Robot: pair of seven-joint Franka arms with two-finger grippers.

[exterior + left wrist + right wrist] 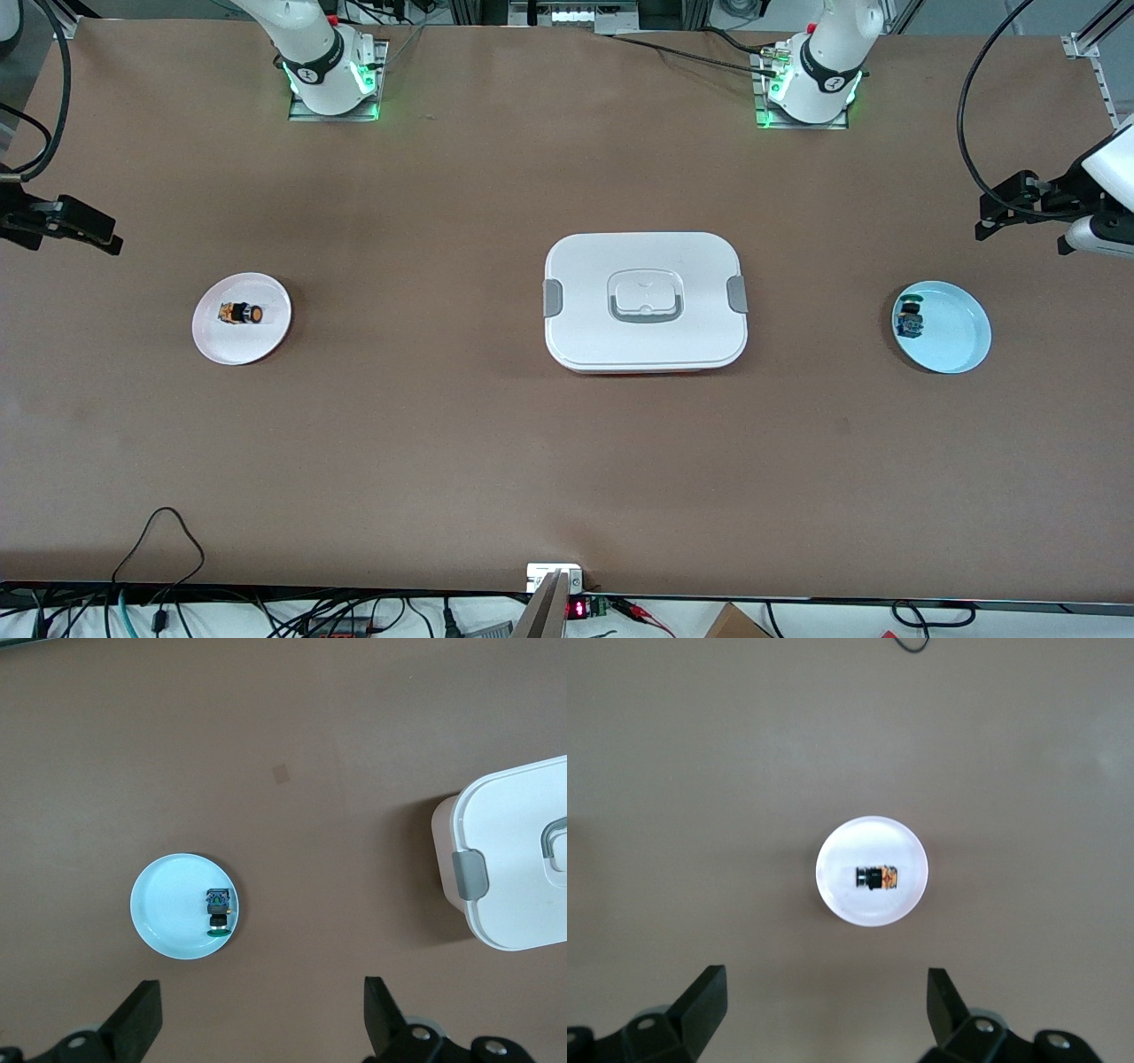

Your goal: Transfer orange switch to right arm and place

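Matte brown bench (567, 461), and at centre frame a smooth white rounded-rectangle lidded box (645, 301) with grey clips. Lower left of centre, the orange switch (241, 314) lies on its side on a glossy round white plate (241, 346), stubby black barrel, orange cap. At the right, a blue-green switch (909, 320) on a pale blue plate (957, 341). The right hand (824, 1010) hangs over the white plate, fingers spread wide, holding nothing. The left hand (261, 1019) hangs near the blue plate, equally wide and empty.
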